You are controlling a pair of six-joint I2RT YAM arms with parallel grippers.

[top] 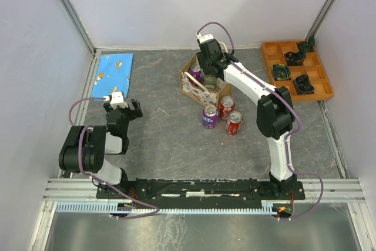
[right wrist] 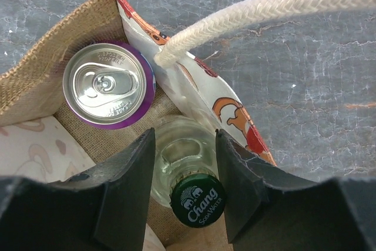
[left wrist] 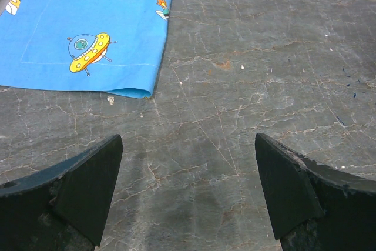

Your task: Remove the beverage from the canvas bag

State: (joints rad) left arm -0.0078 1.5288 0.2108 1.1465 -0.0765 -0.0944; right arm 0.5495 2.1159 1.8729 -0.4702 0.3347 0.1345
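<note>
Top external view: the left gripper (top: 124,110) hovers with jaws spread, the blue cloth (top: 114,70) at its 12 o'clock. The canvas bag (top: 191,83) stands mid-table. The right gripper (right wrist: 185,139) reaches inside, its fingers (right wrist: 126,186) straddling the green-capped bottle (right wrist: 197,199); whether they grip it is unclear. A purple can (right wrist: 108,83) sits at the bottle's 10 o'clock.

Right wrist view first: coarse open-weave burlap on the canvas bag (right wrist: 35,80), rough and matt, with a smoother, faintly shiny printed panel on its right side. Thick braided cord for the rope handle (right wrist: 264,10), cream and slightly fuzzy. Bright brushed metal on the purple can (right wrist: 106,83) lid, glossy at the rim. Clear, glossy glass on the bottle (right wrist: 182,145), capped in shiny green painted metal. Matt black plastic on the right gripper (right wrist: 184,133) and left gripper (left wrist: 188,136), chalky and nicked along the edges. Left wrist view, upper left: smooth printed blue cloth (left wrist: 88,27) on a matt, stone-veined table (left wrist: 264,86). Top view, upper right: dull, plastic-looking orange tray (top: 273,52).
</note>
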